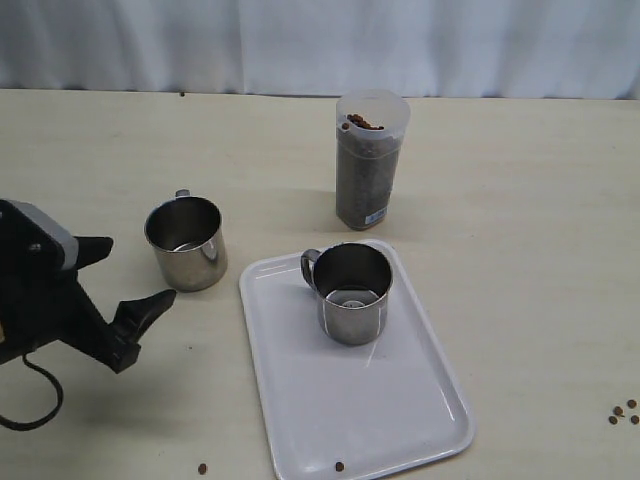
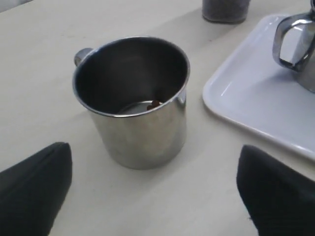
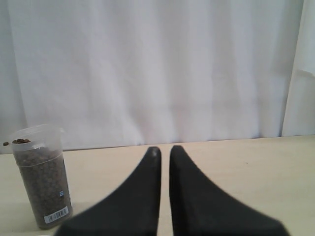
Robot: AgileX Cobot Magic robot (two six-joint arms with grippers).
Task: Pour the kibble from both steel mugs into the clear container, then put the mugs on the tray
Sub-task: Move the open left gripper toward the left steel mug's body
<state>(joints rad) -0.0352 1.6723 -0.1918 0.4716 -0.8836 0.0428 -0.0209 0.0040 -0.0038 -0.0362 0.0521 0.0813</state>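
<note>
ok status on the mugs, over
Left end effector open, short of the steel mug on the table. Right end effector shut, empty. Second mug on tray. Nothing between mug and tray.

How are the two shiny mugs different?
The table mug stands on the table; the tray mug stands on the white tray. The table mug's handle points toward the curtain, the tray mug's handle leftward in the exterior view. The table mug holds a leftover kibble pellet; the tray mug looks empty. Both are upright, shiny steel.
</note>
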